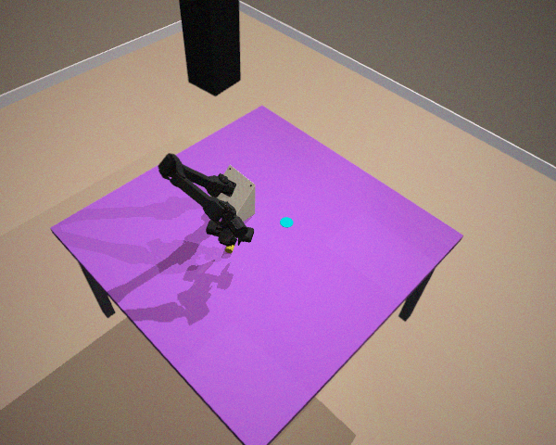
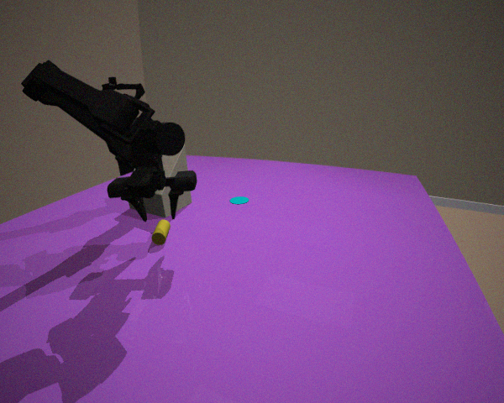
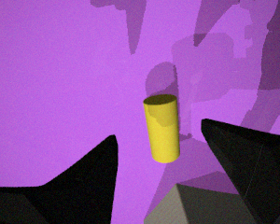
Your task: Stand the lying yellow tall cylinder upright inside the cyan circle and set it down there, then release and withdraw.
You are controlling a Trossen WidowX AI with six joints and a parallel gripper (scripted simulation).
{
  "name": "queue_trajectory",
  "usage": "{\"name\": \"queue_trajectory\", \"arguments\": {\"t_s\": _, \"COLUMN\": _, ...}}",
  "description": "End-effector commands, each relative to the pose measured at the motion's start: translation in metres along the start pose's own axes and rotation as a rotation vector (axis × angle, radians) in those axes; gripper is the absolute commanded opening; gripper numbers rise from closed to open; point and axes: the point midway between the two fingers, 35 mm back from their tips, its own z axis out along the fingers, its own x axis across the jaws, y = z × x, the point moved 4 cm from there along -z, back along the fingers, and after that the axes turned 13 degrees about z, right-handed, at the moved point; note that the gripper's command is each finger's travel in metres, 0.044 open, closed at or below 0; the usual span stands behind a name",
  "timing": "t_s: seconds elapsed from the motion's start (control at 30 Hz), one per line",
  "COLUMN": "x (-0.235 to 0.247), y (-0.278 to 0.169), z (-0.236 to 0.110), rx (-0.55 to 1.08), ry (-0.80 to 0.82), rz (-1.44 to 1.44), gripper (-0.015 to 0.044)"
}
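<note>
While the cylinder lies flat, the open hand hovers above.

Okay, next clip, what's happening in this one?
A single black arm has its tool open and pointing down just above a yellow cylinder, which lies on its side on the purple table, untouched. The cyan circle it should stand in sits off to the side, with nothing on it.

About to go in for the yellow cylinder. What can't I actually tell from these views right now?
- Top view: the cylinder is mostly hidden under the end effector; only one end shows.
- Wrist view: the cyan circle is out of frame.
- Exterior view: the gap between the fingers and the table is hard to judge.
- Wrist view: the bases of the fingers are cut off at the bottom edge.
</note>
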Motion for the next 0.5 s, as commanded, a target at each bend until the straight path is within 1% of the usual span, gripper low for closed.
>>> {"name": "queue_trajectory", "arguments": {"t_s": 0.0, "x": -0.0068, "y": 0.0003, "z": 0.037, "rx": -0.011, "ry": -0.003, "rz": -0.006, "gripper": 0.0309}}
{"name": "queue_trajectory", "arguments": {"t_s": 0.13, "x": -0.009, "y": 0.0005, "z": 0.0434, "rx": -0.015, "ry": -0.005, "rz": -0.007, "gripper": 0.0309}}
{"name": "queue_trajectory", "arguments": {"t_s": 0.4, "x": -0.009, "y": 0.0005, "z": 0.0434, "rx": -0.015, "ry": -0.005, "rz": -0.007, "gripper": 0.0105}}
{"name": "queue_trajectory", "arguments": {"t_s": 0.47, "x": -0.009, "y": 0.0005, "z": 0.0434, "rx": -0.015, "ry": -0.005, "rz": -0.007, "gripper": 0.0105}}
